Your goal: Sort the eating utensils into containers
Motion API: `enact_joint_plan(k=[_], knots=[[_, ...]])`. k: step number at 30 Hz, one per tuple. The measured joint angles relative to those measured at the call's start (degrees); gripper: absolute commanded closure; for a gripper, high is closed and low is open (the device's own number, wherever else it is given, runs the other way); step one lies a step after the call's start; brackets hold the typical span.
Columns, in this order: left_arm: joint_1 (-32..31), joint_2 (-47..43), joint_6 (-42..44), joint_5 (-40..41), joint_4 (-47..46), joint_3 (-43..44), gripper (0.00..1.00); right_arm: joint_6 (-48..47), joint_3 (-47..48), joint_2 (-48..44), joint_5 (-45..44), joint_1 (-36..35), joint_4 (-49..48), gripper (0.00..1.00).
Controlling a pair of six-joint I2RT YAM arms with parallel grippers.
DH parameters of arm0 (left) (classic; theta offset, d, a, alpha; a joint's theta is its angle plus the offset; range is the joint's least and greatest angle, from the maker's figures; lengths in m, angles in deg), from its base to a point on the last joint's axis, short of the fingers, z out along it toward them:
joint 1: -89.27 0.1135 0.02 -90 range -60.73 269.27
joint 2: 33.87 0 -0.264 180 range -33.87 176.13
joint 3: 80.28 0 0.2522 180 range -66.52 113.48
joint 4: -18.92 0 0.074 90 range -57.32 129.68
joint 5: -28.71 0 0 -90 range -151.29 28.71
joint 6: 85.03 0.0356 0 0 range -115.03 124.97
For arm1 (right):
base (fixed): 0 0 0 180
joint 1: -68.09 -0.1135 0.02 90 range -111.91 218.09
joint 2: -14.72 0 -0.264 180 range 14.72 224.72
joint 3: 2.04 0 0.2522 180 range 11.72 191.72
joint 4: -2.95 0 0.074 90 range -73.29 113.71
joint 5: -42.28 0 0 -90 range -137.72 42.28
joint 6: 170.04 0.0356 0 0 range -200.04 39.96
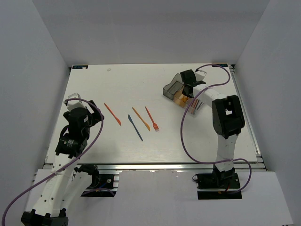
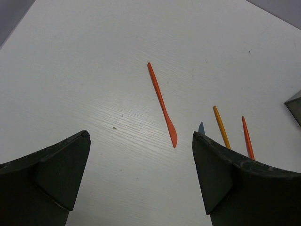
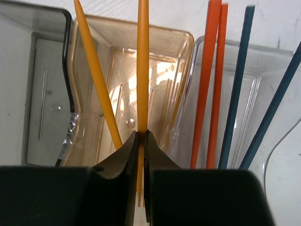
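Near the far right corner, the right gripper is pinching an orange stick between almost shut jaws over the orange bin, probably to join the matching stick leaning there, while the left gripper is hanging wide open and empty by the left edge, facing an orange knife.

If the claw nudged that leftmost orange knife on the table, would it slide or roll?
The orange knife lies flat and thin, so it would probably slide, not roll. The white table looks smooth, so likely little grip. Its slimness suggests lightness.
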Motion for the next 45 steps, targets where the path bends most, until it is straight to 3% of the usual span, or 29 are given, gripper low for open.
enact_joint_plan(k=[3,4,5,10,20,24,28,34,45], knots=[[0.0,-0.02,0.0,0.02,0.0,0.0,0.02,0.46,-1.62,-0.72,0.66,-0.02,-0.74,0.92],[0.0,-0.02,0.0,0.02,0.0,0.0,0.02,0.61,-1.9,-0.96,0.79,-0.07,-0.81,0.77],[0.0,-0.02,0.0,0.02,0.0,0.0,0.02,1.01,-2.21,-1.33,1.03,-0.09,-0.98,0.72],[0.0,-0.07,0.0,0.02,0.0,0.0,0.02,1.11,-2.58,-3.02,1.79,-0.11,-1.38,0.56],[0.0,-0.09,0.0,0.02,0.02,0.0,0.02,-4.44,-3.1,-9.9,5.55,-3.48,-4.2,0.55],[0.0,-0.09,0.0,0.04,0.02,0.0,0.02,-12.13,-1.09,-10.12,11.32,-11.06,-4.9,0.46],[0.0,-0.09,-0.02,0.04,0.02,0.0,0.02,-19.34,2.29,-7.21,14.21,-20.65,-2.8,0.44],[-0.02,-0.09,-0.02,0.07,0.02,0.0,0.02,-24.06,2.32,-2.32,16.37,-27.1,1.42,0.58],[-0.04,-0.09,-0.02,0.04,0.02,0.0,0.02,-27.76,5.01,3.41,17.27,-28.44,7.02,0.58]])
